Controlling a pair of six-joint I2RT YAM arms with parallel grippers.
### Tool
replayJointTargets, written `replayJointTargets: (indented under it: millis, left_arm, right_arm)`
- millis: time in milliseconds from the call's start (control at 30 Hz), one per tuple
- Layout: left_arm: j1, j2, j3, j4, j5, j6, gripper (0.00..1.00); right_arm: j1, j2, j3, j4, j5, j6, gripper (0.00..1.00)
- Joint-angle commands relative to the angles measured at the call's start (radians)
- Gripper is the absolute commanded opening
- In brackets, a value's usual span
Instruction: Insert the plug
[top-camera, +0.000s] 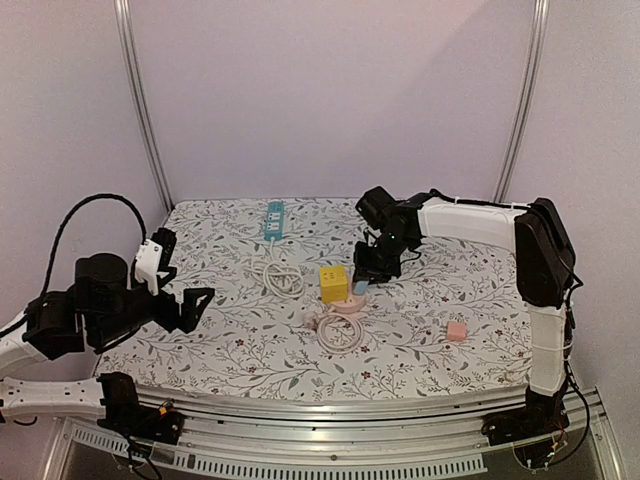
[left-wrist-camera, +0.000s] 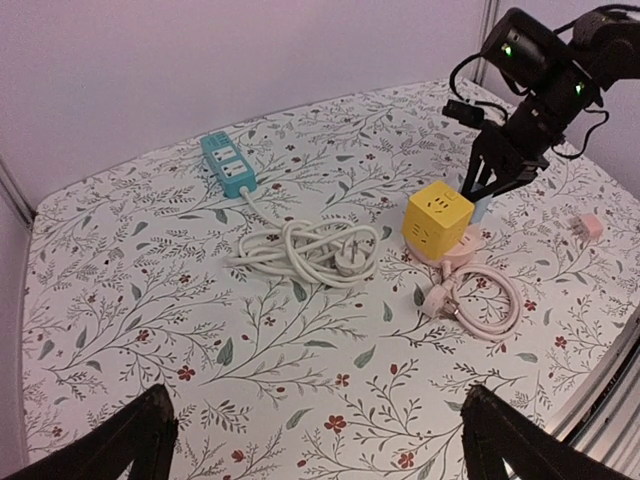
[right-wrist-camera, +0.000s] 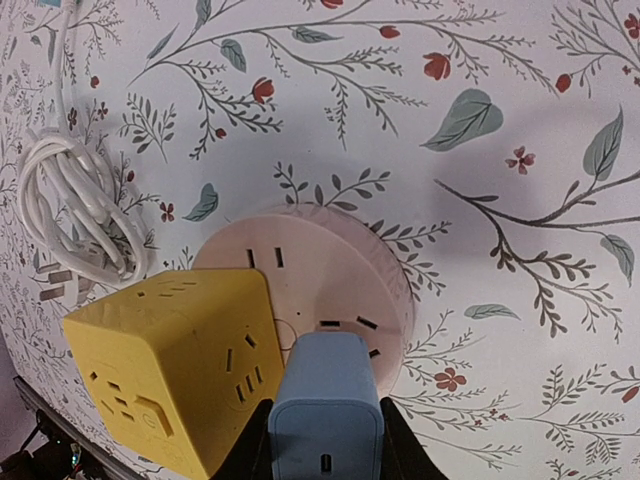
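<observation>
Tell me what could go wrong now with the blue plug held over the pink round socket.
1. The blue plug in the right end effector hangs close beside the yellow cube; it may bump the cube on the way down.
2. Its prongs are hidden, so they may miss the free slots of the pink socket.
3. Nothing holds the socket; the left end effector is far away, so it might slide.

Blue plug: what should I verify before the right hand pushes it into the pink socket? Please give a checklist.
1. Blue plug gripped by right hand: ok.
2. Plug over pink socket: ok.
3. Prongs lined up with slots: cannot tell, prongs hidden.
4. Gap to yellow cube: cannot tell, they look very close.
5. Left hand out of the way: ok, open, far off.
</observation>
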Motion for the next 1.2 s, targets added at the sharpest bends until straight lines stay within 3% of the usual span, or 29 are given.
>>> replayJointTargets:
  millis: [0, 767, 1167]
  left_arm:
    - [-0.037, -0.013, -0.014, -0.006, -0.039, 0.002, 0.99]
    - [-0.088, -0.031, -0.016, -0.011, -0.084, -0.009, 0.99]
    - [-0.099, -0.032, -0.018, -0.010, -0.090, -0.009, 0.99]
  right_arm:
    - [-0.010, -0.020, -0.017, 0.012, 0.010, -0.001, 0.00]
    - [-0.014, -0.093, -0.024, 0.003, -0.003, 0.018, 0.00]
    - [-0.025, -0.013, -0.009, 0.065, -0.026, 0.033, 0.00]
